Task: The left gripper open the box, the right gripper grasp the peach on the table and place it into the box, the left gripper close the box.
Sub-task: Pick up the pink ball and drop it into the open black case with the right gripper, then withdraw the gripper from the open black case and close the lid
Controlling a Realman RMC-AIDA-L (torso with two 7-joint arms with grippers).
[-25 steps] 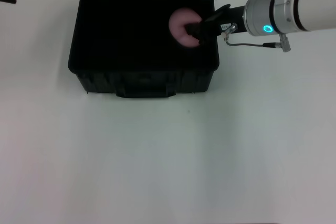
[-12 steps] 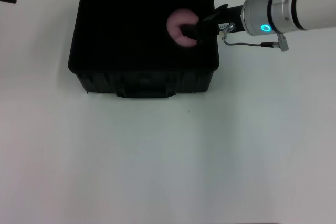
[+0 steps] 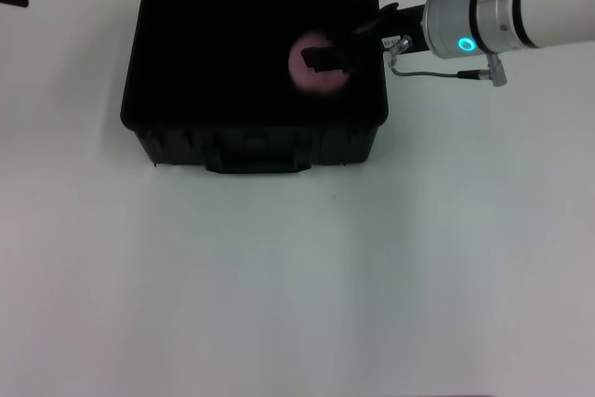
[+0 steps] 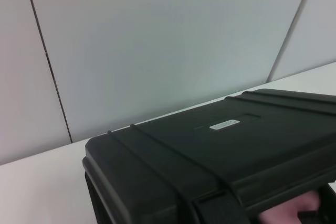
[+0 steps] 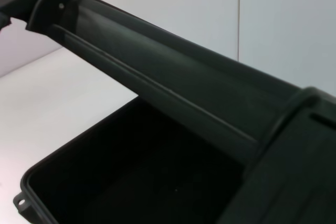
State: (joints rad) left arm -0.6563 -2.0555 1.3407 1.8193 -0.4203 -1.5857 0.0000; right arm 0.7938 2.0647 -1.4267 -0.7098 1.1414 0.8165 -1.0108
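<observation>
In the head view the box point(image 3: 256, 81) stands open near the far edge of the white table point(image 3: 297, 276), a black hard case with ribbed front wall, a handle and latches facing the robot, and its lid raised at the back. Inside, toward the right side of the dark cavity, sits the peach point(image 3: 316, 64), a small round pale-pink fruit. The right gripper point(image 3: 327, 59) reaches in over the right rim from a silver-white arm with a blue-cyan ring, and its slim black fingers are opening over the peach, crossing its upper face. Whether the fruit touches the floor of the case cannot be told. The left gripper shows only as a dark form at the top left edge behind the lid; whether its fingers are spread or closed cannot be told.

The left wrist view looks along the outer face of the raised lid point(image 4: 220, 156), matte black with raised ridges and a small white label point(image 4: 224, 125). A sliver of pink fruit shows under its edge in the corner. Behind are pale grey wall panels point(image 4: 157, 40) with dark seams and the table top.

The right wrist view shows the black interior and the lid's ribbed inner edge, with white table and grey wall beyond.
</observation>
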